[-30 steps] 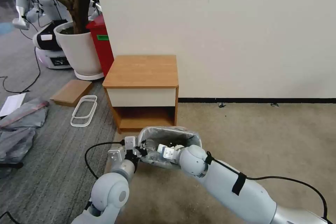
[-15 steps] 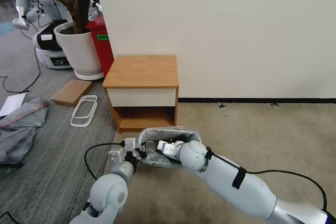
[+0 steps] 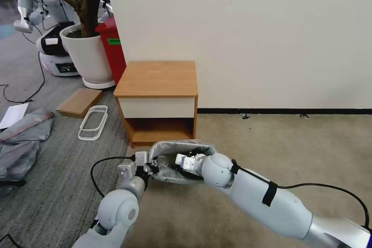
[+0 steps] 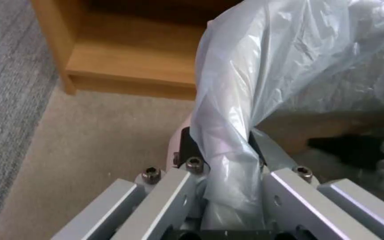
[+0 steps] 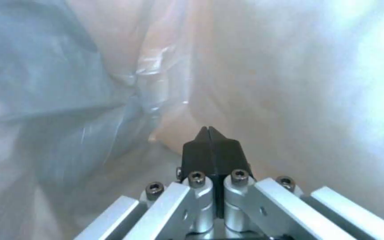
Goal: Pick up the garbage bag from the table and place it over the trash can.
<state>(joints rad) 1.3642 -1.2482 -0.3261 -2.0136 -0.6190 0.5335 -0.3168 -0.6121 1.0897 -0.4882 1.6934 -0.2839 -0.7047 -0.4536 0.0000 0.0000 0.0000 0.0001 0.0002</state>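
The garbage bag (image 3: 170, 151), thin crinkly grey plastic, is draped over the mouth of the trash can, which stands on the carpet just in front of the table (image 3: 157, 81). My left gripper (image 3: 150, 165) is at the can's left side, shut on a gathered fold of the bag (image 4: 227, 133). My right gripper (image 3: 182, 161) reaches down inside the bag's opening. In the right wrist view its black fingertips (image 5: 208, 136) are pressed together with nothing between them. The trash can's beige wall (image 5: 254, 66) shows through the plastic around them.
A white plant pot (image 3: 87, 52) and a red bin (image 3: 112, 46) stand at the back left by the wall. A wooden board (image 3: 79, 101), white frames (image 3: 93, 122) and flat grey bags (image 3: 23, 131) lie on the grey carpet. Beige carpet stretches right.
My left gripper and the bag-covered can have shifted a little to the left. The right gripper has risen a little.
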